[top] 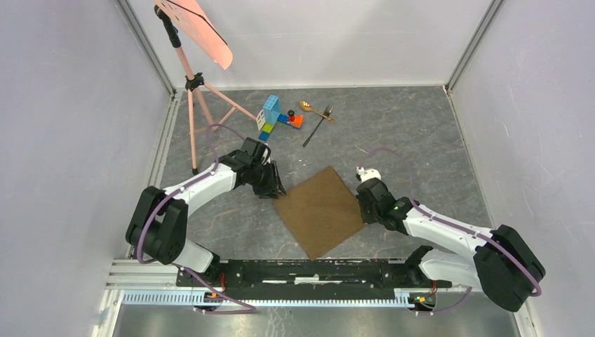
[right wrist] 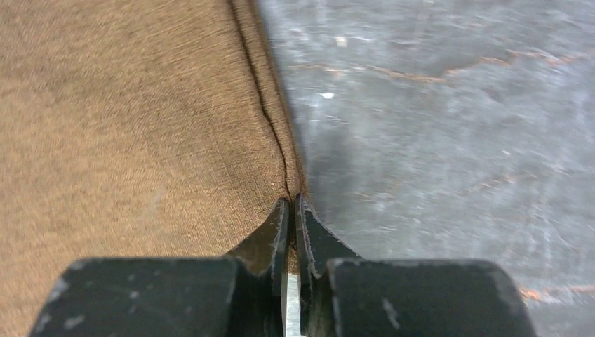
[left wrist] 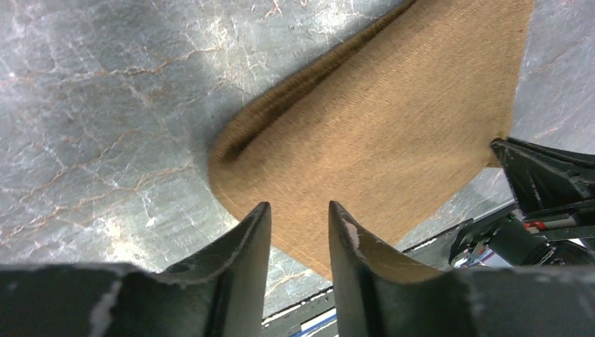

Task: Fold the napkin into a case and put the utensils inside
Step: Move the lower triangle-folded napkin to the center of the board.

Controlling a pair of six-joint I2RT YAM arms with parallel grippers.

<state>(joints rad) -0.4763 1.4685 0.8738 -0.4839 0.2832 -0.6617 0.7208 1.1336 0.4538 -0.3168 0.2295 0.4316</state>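
Observation:
A brown napkin [top: 321, 209] lies as a diamond on the grey marbled table, between my two arms. At its left corner my left gripper [top: 275, 188] stands open. In the left wrist view its fingers [left wrist: 259, 217] hover near the rounded, slightly lifted edge of the napkin [left wrist: 393, 119] without pinching it. My right gripper [top: 363, 203] is at the right corner, shut on the hem of the napkin [right wrist: 140, 126], with the jaws [right wrist: 291, 203] almost touching. The gold spoon [top: 313, 109] and the dark fork [top: 317, 126] lie at the back of the table, far from both grippers.
Colourful toy blocks [top: 277, 118] stand beside the utensils at the back. A pink tripod [top: 193, 91] with a pink paddle [top: 200, 31] stands at the back left. White walls close three sides. A black rail [top: 309, 270] runs along the near edge.

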